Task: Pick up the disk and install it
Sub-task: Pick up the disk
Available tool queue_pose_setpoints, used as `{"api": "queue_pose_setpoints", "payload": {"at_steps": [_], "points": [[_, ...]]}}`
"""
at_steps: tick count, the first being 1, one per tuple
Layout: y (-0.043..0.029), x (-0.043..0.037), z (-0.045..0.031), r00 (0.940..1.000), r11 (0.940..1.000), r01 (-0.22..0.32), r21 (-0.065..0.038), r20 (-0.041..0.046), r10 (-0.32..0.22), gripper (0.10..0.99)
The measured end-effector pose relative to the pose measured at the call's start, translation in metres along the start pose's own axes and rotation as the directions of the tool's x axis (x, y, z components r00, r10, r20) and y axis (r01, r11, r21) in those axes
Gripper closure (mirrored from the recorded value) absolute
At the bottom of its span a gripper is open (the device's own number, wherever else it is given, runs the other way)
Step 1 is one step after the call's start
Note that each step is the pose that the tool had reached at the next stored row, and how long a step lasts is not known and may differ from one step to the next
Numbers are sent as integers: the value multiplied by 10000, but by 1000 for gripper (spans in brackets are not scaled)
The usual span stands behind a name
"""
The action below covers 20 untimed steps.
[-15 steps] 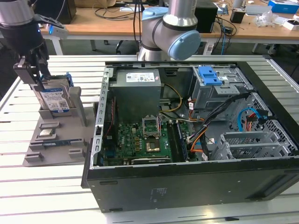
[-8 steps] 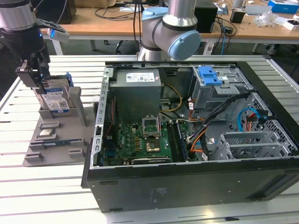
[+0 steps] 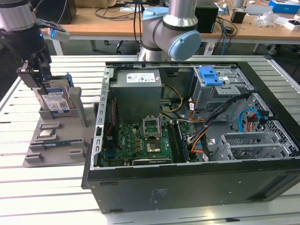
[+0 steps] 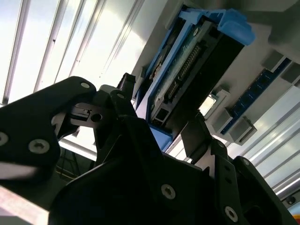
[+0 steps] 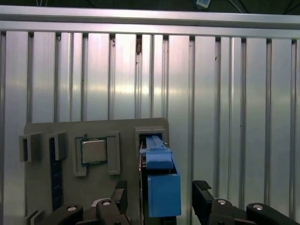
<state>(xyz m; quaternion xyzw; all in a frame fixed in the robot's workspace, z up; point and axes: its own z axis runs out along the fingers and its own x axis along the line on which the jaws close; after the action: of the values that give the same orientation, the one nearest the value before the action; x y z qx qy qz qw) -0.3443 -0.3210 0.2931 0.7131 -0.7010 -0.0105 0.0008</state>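
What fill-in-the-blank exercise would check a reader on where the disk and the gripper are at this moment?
1. The disk stands ____ in the grey holder on the exterior view's left.
2. In the first wrist view, the gripper straddles the disk with a gap on each side, so it is ____.
3. The plastic rails framing the disk are ____ in colour.

Missing words: upright; open; blue.

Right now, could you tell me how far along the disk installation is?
Nothing is done yet: the silver hard drive in blue rails stands upright in the grey holder. In hand: the open black gripper straddles it, not clamped. Left: lifting it and fitting it into the black computer case.
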Motion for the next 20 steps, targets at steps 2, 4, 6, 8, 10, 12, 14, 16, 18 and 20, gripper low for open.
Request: {"api": "queue_pose_setpoints", "payload": {"at_steps": [2,4,6,8,10,12,14,16,18,20], "points": [[11,-1,1,10000,10000,-3,8,1,3,424],[33,-1,5,10000,10000,-2,8,1,2,424],[39,-1,18,10000,10000,-1,10,1,1,424],[39,0,40,10000,10000,0,8,0,0,424],[39,0,59,10000,10000,-1,8,-1,1,424],[38,-1,74,10000,10000,0,8,-3,0,424],[38,0,75,10000,10000,3,5,-4,-3,424],[37,0,76,10000,10000,3,8,-3,-3,424],[37,0,77,10000,10000,4,8,-3,-4,439],[37,0,76,10000,10000,4,7,-4,-4,569]]}}
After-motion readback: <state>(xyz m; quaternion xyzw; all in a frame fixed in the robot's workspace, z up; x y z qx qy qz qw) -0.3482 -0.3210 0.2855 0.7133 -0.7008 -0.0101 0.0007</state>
